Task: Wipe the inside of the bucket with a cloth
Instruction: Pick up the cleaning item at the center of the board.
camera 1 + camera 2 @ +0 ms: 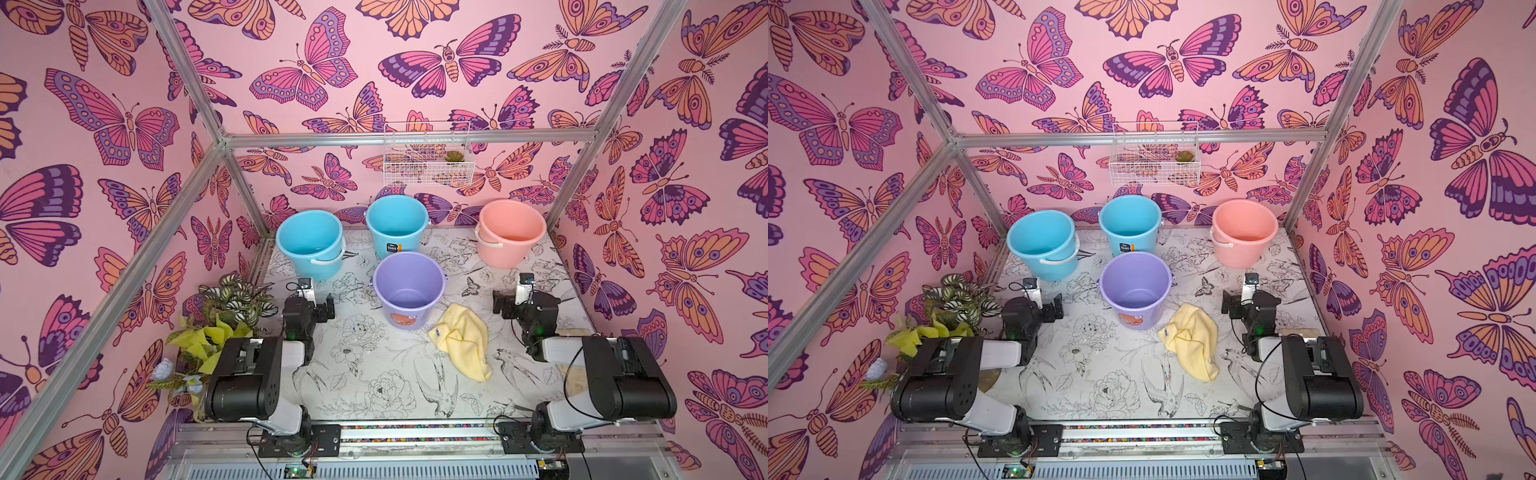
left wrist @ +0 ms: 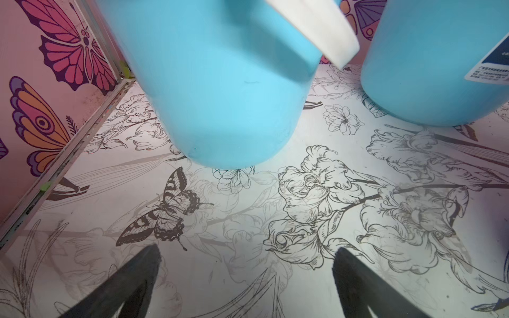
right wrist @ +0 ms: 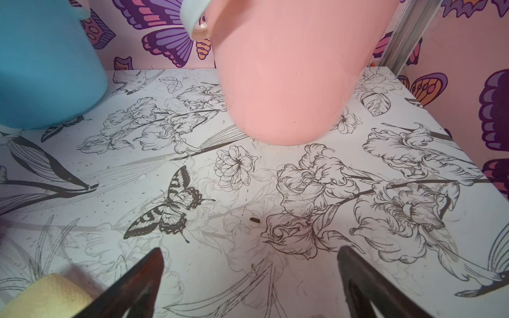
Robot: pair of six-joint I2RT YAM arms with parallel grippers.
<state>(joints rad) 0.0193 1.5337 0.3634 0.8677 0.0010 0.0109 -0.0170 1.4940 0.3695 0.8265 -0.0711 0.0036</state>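
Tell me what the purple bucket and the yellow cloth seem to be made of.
The purple bucket looks like moulded plastic, smooth with a faint sheen: uniform colour, thin even rim. The yellow cloth looks like soft towelling, perhaps microfibre, matte: it lies rumpled in loose folds.

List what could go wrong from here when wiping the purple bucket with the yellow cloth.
1. The cloth lies bunched in folds. The open right end effector may pinch only one layer, leaving a tail to snag the rim.
2. The bucket stands free, with the open left end effector away from it. Wiping pressure could tip or slide it into the sky-blue bucket just behind.
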